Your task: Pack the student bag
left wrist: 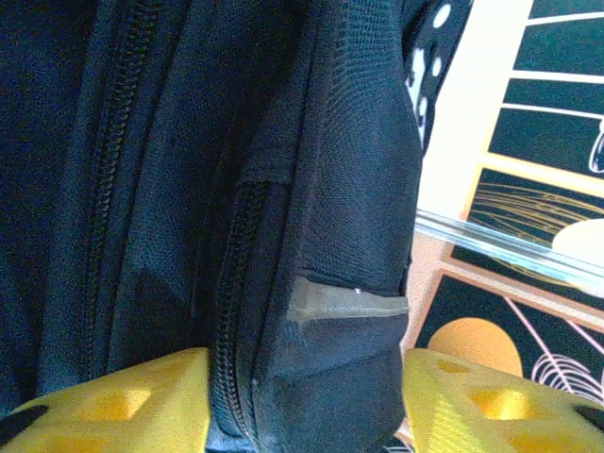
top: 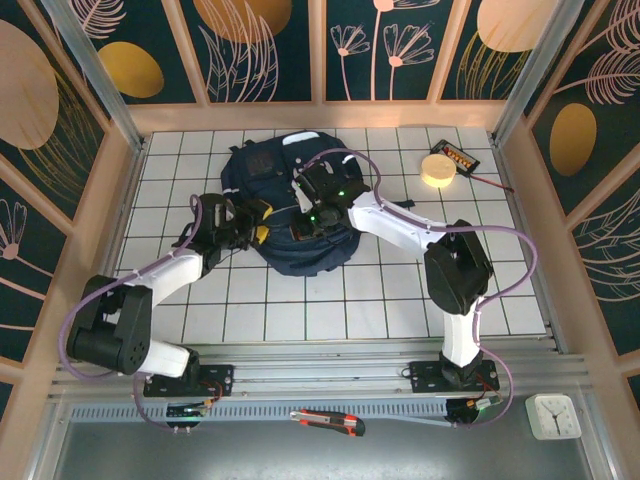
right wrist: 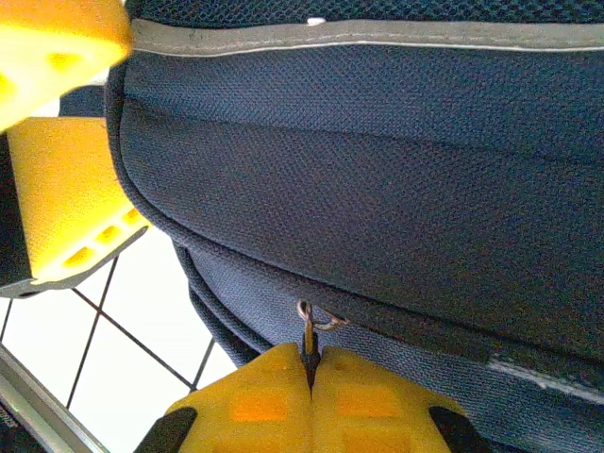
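Top view: you find the student bag (top: 262,170) with the left gripper (top: 256,228) at its left flank and the right gripper (top: 306,216) on its front. Left wrist: its fingers (left wrist: 123,406) stand apart astride a bag fold; whether they grip it, you cannot tell. Right wrist: jaws pressed together, pinching the bag's zipper pull (right wrist: 307,330).

No legible txt or nos.

The white tiled table (top: 340,310) carries the bag (top: 262,170) at its middle, toward the back. Near the far right corner lie a pale yellow roll (top: 436,168) and, just beside it, a small black device (top: 459,157) (a red wire (top: 492,179) trails from it).
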Robot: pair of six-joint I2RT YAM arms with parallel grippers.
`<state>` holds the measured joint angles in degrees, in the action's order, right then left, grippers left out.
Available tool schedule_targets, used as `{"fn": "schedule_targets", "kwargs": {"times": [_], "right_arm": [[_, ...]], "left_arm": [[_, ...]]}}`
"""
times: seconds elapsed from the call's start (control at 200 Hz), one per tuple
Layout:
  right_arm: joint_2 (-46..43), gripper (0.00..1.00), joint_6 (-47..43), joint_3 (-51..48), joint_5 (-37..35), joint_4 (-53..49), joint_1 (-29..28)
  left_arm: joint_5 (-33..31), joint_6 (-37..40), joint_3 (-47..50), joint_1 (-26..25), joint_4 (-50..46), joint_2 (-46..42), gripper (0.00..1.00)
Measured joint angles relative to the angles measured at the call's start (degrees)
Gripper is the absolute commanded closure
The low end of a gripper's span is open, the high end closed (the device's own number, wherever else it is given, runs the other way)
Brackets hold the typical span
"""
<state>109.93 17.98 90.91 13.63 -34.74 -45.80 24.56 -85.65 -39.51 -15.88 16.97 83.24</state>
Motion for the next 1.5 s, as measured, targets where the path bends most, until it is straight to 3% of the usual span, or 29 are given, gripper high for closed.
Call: {"fn": "schedule_targets", "kwargs": {"times": [0.065, 0.22, 0.32, 0.786, 1.501], "right_arm": [[0.2, 1.00, 0.1, 0.3, 0.0, -0.2, 0.0], [0.8, 1.00, 0.1, 1.1, 0.0, -0.4, 0.0], [0.8, 1.00, 0.2, 1.1, -0.1, -0.5, 0.0], [0.8, 1.00, 0.3, 0.8, -0.1, -0.6, 1.4], [-4.9, 1.00, -1.2, -7.4, 0.6, 1.6, 6.7]], "left_arm": [[0.4, 0.0, -0.3, 0.0, 0.0, 0.9, 0.58], [0.9, 0.0, -0.3, 0.0, 0.0, 2.0, 0.87], [1.2, 0.1, -0.3, 0.0, 0.1, 2.2, 1.00], [1.6, 0.8, -0.4, 0.1, 0.3, 2.2, 1.00], [1.7, 3.1, -0.8, 0.2, -0.7, 2.0, 1.00]]}}
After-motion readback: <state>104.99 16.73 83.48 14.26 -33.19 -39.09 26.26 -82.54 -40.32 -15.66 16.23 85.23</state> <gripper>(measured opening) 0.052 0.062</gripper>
